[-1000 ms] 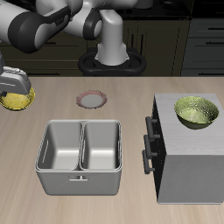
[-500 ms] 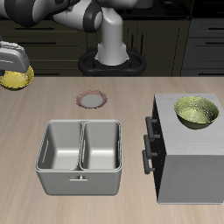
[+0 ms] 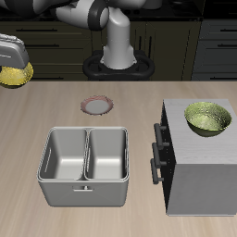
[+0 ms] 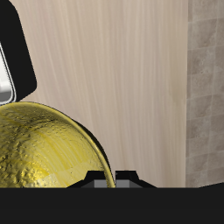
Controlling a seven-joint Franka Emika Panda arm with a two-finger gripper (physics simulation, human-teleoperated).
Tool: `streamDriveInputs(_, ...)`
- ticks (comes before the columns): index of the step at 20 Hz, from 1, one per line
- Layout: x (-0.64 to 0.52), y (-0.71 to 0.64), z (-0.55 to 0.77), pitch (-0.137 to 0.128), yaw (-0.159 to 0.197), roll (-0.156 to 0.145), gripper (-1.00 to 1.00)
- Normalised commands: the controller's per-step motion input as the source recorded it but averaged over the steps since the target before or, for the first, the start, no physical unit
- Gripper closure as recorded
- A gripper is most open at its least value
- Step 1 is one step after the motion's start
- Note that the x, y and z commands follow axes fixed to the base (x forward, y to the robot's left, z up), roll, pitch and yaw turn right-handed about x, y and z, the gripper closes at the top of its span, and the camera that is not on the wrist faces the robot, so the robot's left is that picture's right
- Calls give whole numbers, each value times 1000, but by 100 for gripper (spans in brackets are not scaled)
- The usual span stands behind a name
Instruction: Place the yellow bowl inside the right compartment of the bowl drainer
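Yellow bowl (image 3: 13, 76) is hanging clamped in the gripper (image 3: 9, 57) above the table's back corner; the wrist view is showing its textured surface (image 4: 39, 149). Bowl drainer (image 3: 85, 165) is sitting well apart, with a pink-rimmed plate (image 3: 97, 103) and a grey box (image 3: 200, 162) carrying a green bowl (image 3: 208, 118) nearby.

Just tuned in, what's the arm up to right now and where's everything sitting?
The gripper is shut on the yellow bowl and holds it in the air near the table's back edge, well away from the bowl drainer. Both drainer bins are empty, so the right compartment has not received the bowl yet. A larger greenish bowl sits on top of the grey box, and a small plate lies on the table behind the drainer.
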Motion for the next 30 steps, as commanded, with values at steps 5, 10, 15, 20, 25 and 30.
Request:
streamDriveInputs(5,168,243,277,-29,-5,22,100)
streamDriveInputs(10,197,277,253,-22,6,44,100)
streamDriveInputs(15,211,192,229,-16,23,18,100)
streamDriveInputs(20,201,203,210,-15,16,9,100)
streamDriveInputs(25,317,287,124,-12,-2,34,100)
streamDriveInputs(30,210,250,-39,12,1,33,100)
